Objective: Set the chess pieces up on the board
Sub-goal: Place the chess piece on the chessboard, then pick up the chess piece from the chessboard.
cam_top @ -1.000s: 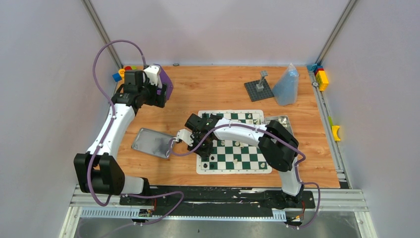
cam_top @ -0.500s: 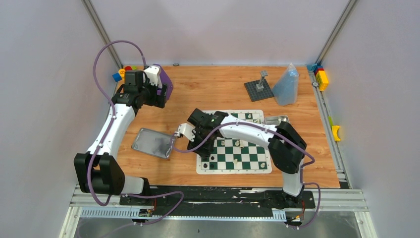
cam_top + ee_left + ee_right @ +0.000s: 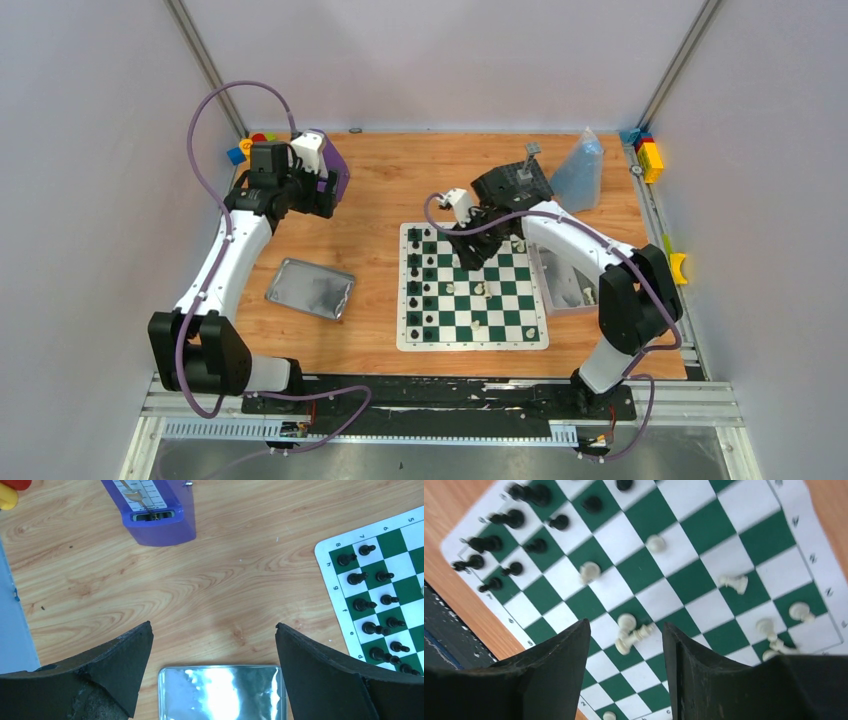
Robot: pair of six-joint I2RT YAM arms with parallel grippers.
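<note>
Left gripper (image 3: pixel 212 630) hovers over bare table (image 3: pixel 400 180) at the far left, fingers spread wide, nothing between them. Purple metronome (image 3: pixel 155 510) just beyond it. Flat metal lid (image 3: pixel 311 289) lies left of the board (image 3: pixel 470 343). Black pieces (image 3: pixel 420 290) stand in two columns along the board's left edge. White pieces (image 3: pixel 634 632) are scattered mid-board and toward the far right corner, several tipped on their sides. Right gripper (image 3: pixel 626 625) hangs above the board's far edge, fingers apart with a narrower gap, holding nothing. Metal tin (image 3: pixel 565 285) touches the board's right edge, partly hidden by the right arm. Clear bag (image 3: pixel 578 172) sits at far right.
</note>
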